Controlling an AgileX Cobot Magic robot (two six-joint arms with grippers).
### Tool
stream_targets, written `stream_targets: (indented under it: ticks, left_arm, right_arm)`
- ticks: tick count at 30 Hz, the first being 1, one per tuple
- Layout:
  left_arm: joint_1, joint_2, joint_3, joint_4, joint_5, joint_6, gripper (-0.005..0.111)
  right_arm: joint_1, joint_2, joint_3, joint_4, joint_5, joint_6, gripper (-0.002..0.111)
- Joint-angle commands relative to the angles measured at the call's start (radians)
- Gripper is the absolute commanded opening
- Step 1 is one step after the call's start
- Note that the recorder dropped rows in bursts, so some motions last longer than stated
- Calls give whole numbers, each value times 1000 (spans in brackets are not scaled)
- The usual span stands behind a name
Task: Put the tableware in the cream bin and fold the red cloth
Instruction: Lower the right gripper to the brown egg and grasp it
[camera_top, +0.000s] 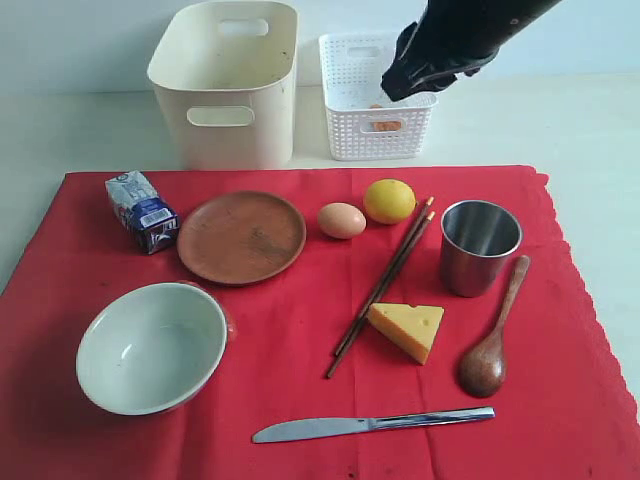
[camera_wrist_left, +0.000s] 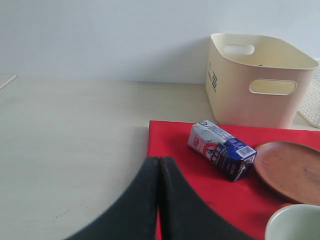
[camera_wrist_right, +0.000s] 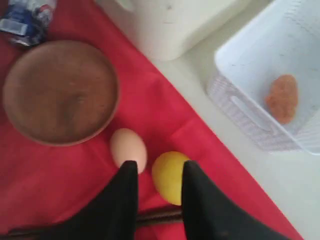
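Observation:
The red cloth (camera_top: 300, 330) lies flat and carries the pale bowl (camera_top: 150, 347), brown plate (camera_top: 241, 237), steel cup (camera_top: 480, 246), chopsticks (camera_top: 383, 285), wooden spoon (camera_top: 489, 335) and knife (camera_top: 372, 424). Behind it stands the empty cream bin (camera_top: 227, 85). My right gripper (camera_wrist_right: 157, 167) is open, high above the lemon (camera_wrist_right: 169, 176) and egg (camera_wrist_right: 128, 148), with nothing between its fingers; the exterior view shows it near the white basket (camera_top: 376, 97). My left gripper (camera_wrist_left: 159, 162) is shut and empty, over the cloth's left edge (camera_wrist_left: 155, 145); the exterior view does not show it.
A blue-white carton (camera_top: 142, 210), egg (camera_top: 342, 220), lemon (camera_top: 389, 200) and cheese wedge (camera_top: 407, 328) also lie on the cloth. The white lattice basket (camera_wrist_right: 270, 85) holds a nugget (camera_wrist_right: 282, 97). Bare pale table (camera_wrist_left: 70, 135) extends left of the cloth.

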Motion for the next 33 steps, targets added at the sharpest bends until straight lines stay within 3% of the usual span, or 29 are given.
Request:
stream_targets:
  ticks: [1,3,6,10,13,16,22,33]
  left_arm:
    - [4,-7,-1,-9,-5,3,2]
    - [4,-7,-1,-9,-5,3,2]
    - [4,-7,-1,-9,-5,3,2]
    - [4,-7,-1,-9,-5,3,2]
    - [4,-7,-1,-9,-5,3,2]
    - [4,-7,-1,-9,-5,3,2]
    - [4,-7,-1,-9,-5,3,2]
    - [4,-7,-1,-9,-5,3,2]
  right_arm:
    - [5,29,-6,123,62,-193,8]
    - [33,58,-6,119,62,-191,0]
    - [79,108,-6,113,44,-182,3]
    - [124,152,-6,70,-85,-99,27]
    - [164,188,-6,-71,-50,-108,55]
    - [194,208,-6,-164,-17,-110,64]
    - [222,246,-6,-176,-80,-107,70]
    - [222,357,-47,-377,-125,114,75]
